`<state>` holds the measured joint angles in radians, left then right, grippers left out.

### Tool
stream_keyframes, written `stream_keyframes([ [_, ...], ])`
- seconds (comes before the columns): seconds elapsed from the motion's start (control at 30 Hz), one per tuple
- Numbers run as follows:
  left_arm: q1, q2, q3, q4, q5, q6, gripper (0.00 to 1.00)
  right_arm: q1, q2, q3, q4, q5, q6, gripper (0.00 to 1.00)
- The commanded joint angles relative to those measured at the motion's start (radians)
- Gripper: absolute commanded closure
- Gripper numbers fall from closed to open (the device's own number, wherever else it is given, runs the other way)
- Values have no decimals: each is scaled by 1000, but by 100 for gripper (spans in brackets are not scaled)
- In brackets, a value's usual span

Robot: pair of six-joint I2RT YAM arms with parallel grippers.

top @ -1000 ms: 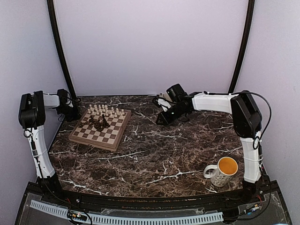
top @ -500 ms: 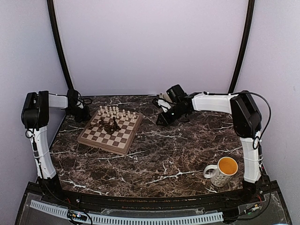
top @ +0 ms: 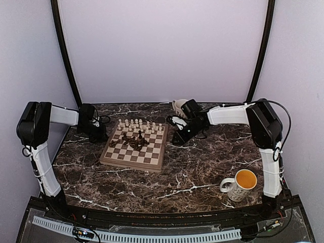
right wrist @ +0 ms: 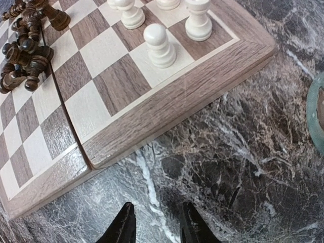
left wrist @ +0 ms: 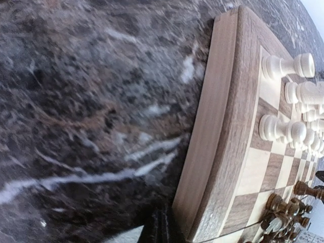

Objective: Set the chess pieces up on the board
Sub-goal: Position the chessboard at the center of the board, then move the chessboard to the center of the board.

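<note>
Left hand (top: 100,134) closed at board (top: 130,164) edge, right hand (right wrist: 157,212) slightly parted, empty, beside board

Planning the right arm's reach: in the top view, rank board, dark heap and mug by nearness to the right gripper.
1. board, just left of the right gripper.
2. dark heap, mid-board.
3. mug, near right corner.

board (right wrist: 172,93): wood, visible grain, matt | cream pieces (right wrist: 159,45): smooth, turned, faint sheen | dark pieces (right wrist: 30,55): brown, glossy | tabletop (right wrist: 228,167): dark marble look, white veins, polished | mug (top: 235,191): white, speckled, glazed look | right pincer (right wrist: 154,225) fingers (right wrist: 123,228): black, matt
</note>
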<state>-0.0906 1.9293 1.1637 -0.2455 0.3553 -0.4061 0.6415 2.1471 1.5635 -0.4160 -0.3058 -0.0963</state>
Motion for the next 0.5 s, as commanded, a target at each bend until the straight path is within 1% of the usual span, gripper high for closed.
stream_keyframes([
  [0.0,-68,-73,-63,2,22,-47,100,5,-31,-49,29,41,-44,69],
  [0.3,-181,-118,-133,30,-3,-81,100,9,-77,-145,54,25,-78,70],
  [0.47,-233,-167,-209,55,-10,-108,100,18,-118,-187,37,19,-114,71],
])
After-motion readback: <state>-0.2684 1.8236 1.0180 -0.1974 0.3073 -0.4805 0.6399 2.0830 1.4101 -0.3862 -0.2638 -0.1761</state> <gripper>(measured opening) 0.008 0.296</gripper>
